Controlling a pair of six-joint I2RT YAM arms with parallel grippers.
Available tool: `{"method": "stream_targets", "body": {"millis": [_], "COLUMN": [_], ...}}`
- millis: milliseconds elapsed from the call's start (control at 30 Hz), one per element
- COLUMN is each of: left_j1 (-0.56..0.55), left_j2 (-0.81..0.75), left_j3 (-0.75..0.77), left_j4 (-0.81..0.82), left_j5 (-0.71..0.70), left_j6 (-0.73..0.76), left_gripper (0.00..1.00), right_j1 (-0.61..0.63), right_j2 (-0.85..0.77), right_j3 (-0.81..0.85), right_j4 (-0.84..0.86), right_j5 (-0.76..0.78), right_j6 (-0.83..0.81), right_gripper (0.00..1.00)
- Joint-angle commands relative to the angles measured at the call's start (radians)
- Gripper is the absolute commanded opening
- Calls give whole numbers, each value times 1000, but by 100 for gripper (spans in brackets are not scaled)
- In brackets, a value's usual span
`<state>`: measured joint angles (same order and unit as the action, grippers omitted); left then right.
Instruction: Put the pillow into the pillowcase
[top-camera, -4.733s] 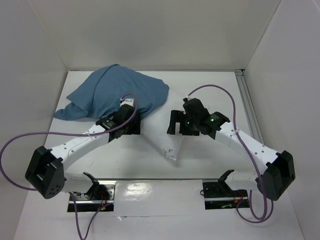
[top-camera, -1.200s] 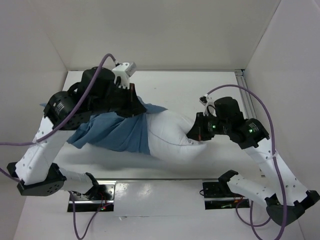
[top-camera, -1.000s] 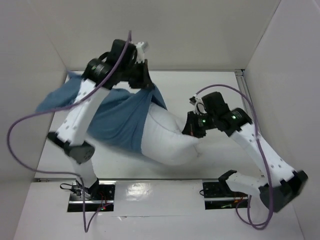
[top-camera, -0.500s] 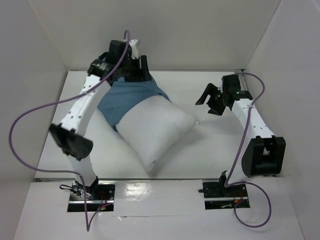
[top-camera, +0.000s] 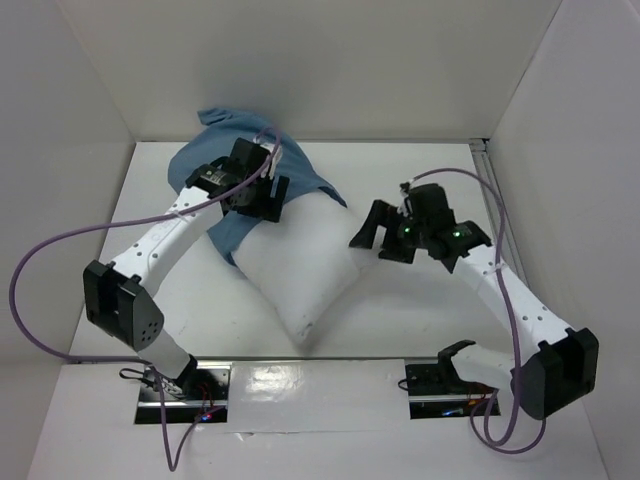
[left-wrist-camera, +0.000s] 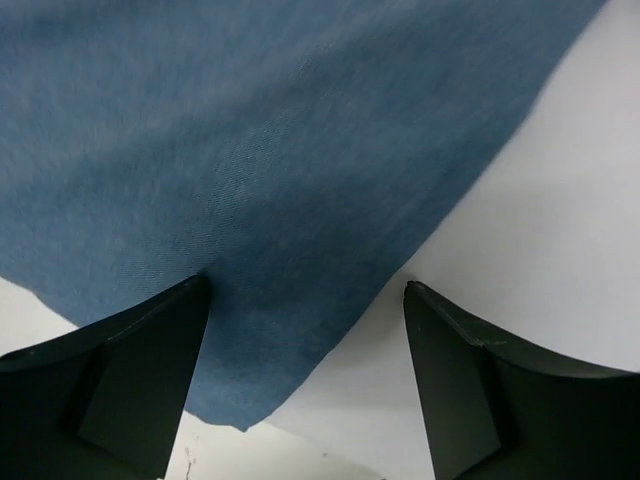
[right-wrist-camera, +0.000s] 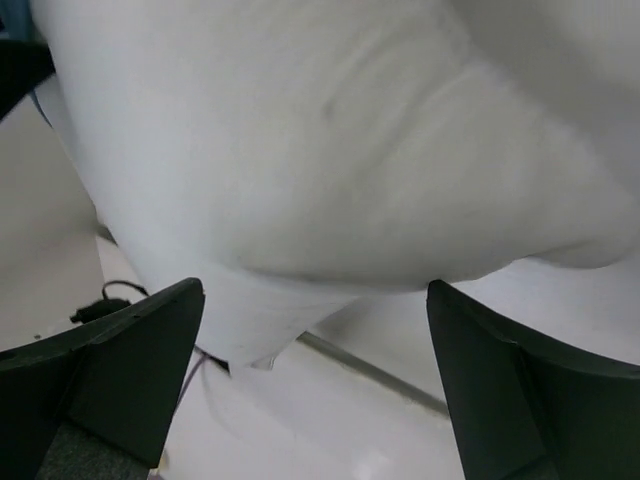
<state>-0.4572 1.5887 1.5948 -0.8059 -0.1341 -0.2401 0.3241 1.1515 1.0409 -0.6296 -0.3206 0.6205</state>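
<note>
Jaws are spread wide on both, nothing held, the left gripper (left-wrist-camera: 305, 300) hung over the pillowcase (left-wrist-camera: 250, 150) hem and the right gripper (right-wrist-camera: 315, 290) by the pillow (right-wrist-camera: 330, 150), which is laid on the table (top-camera: 400, 310) apparently partly sleeved, so imo the hem should be pinched and the pillow shoved deeper; counted: one pillow, one pillowcase, two grippers.

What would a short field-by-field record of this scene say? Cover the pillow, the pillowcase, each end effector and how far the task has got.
pillow: white pillow, lying diagonally on the table
pillowcase: blue pillowcase, bunched over the pillow's far end
left end effector: left end effector open, over the pillowcase edge, holding nothing
right end effector: right end effector open, facing the pillow's side, holding nothing
progress: only the far end is covered; most of the pillow is bare
</note>
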Motion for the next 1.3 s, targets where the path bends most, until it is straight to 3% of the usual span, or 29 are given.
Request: {"method": "stream_targets", "body": {"millis": [0,200,333,467,500,533,567,600,633,767,800,900,1100,1233,1267], "left_j1": [-8,14,23,41,41,51,51,51,51,31,-10,-96,-212,-261,-261], "left_j2": [-44,-58,-49,-75,-75,-75,-75,-75,-75,-122,-136,-136,-96,-36,-12], "left_j3": [-54,-130,-121,-130,-130,-130,-104,-89,-73,0,22,43,114,272,397], "left_j4": [28,65,53,53,53,53,44,33,21,11,48,118,178,264,264], "left_j5": [-104,-104,-160,-160,-151,-151,-133,-118,-95,178,297,440,525,696,720], "left_j6": [36,36,2,-25,-25,-25,-34,-34,-34,-83,-99,-183,-286,-344,-344], "left_gripper": [91,87,72,44,25,17,0,0,0,0,0,0,0,0,0], "right_j1": [140,280,335,336,336,336,320,320,308,264,263,240,222,211,211], "right_j2": [-22,45,103,161,189,201,201,214,214,214,214,224,278,269,225], "right_j3": [-76,-151,-127,-127,-127,-116,-116,-105,-105,-44,-29,18,41,123,149], "right_j4": [103,234,281,352,352,370,379,380,390,404,404,395,458,479,479], "right_j5": [17,74,83,83,93,94,107,117,126,135,135,144,123,81,81], "right_j6": [164,240,240,231,231,220,211,211,211,185,170,145,145,168,168], "right_gripper": [100,100,98,88,69,54,20,7,0,0,0,0,0,0,0]}}
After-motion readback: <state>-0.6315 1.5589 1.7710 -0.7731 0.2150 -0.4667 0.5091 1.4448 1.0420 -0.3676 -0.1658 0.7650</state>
